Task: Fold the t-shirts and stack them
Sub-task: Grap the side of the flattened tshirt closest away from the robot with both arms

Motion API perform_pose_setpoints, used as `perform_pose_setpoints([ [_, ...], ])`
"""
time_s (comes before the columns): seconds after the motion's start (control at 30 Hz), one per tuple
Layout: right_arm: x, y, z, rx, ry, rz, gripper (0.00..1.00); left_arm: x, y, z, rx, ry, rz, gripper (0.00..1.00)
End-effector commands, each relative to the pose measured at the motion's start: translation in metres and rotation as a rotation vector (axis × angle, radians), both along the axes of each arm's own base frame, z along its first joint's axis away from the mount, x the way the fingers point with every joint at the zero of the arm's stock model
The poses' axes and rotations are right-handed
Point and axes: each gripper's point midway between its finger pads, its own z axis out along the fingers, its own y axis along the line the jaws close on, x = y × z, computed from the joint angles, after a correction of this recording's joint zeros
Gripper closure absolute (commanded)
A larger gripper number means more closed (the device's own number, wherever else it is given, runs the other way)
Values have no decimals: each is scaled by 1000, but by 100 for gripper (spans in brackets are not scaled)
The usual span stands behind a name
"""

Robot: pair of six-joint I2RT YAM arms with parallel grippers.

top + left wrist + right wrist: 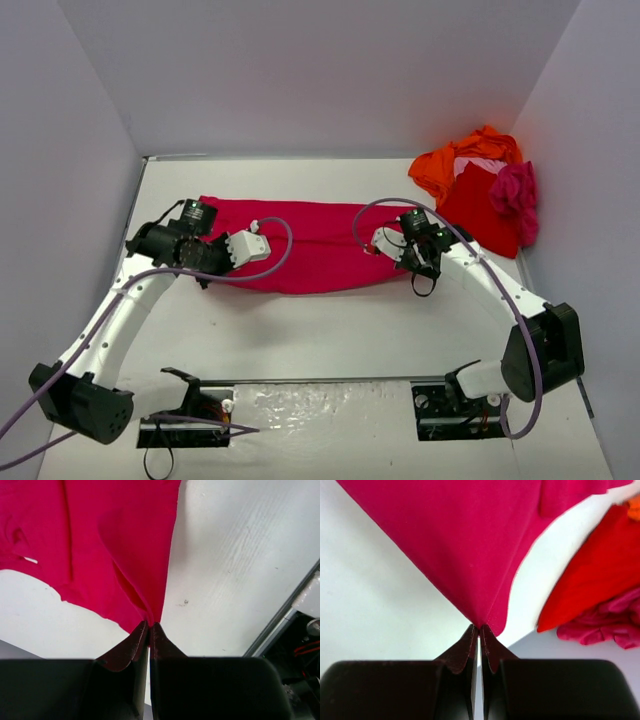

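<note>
The left fingers (144, 632) are pinched tight on a corner of the crimson shirt (320, 245). The right fingers (471, 635) are pinched just as tight on a corner at its other end. The shirt stretches between the two pairs as a long band across the white desk (330, 330). To the right of the right fingers and beyond them lies a heap (480, 185) of orange, red and magenta shirts, near the band's end.
</note>
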Motion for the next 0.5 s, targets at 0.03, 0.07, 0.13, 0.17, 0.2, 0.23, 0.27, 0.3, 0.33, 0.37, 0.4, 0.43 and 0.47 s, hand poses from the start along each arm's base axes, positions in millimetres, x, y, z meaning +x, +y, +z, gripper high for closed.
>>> perform_pose_setpoints([
  [0.03,-22,-26,21,-84,-21,-42,100,-24,5,24,-15,-3,-28,100],
  [0.07,-23,-27,22,-85,-22,-42,100,-25,6,27,-13,-6,-30,100],
  [0.13,-21,-25,22,-78,-24,-29,100,-20,9,32,4,-28,-27,100],
  [0.17,-17,-22,20,-73,-19,-26,100,-12,8,36,0,-53,-17,100],
  [0.2,-13,-18,18,-63,-17,-22,100,-4,6,35,0,-61,-2,100],
  [0.23,-9,-16,18,-54,-20,-20,100,4,5,37,3,-86,9,100],
  [0.27,-4,-12,15,-48,-17,-19,100,12,5,37,4,-99,28,100],
  [0.3,2,-8,13,-42,-12,-17,100,21,3,37,1,-112,51,100],
  [0.33,8,-4,10,-34,-11,-14,100,31,2,37,-3,-134,72,100],
  [0.37,15,0,6,-30,-8,-12,100,44,2,40,-5,-177,107,100],
  [0.4,23,3,4,-25,-12,-11,100,54,2,41,-6,-201,131,100],
  [0.43,27,5,5,-22,-19,-11,100,57,2,40,-6,-201,138,100],
  [0.47,30,6,3,-24,-17,-10,100,62,2,41,-5,-216,154,100],
])
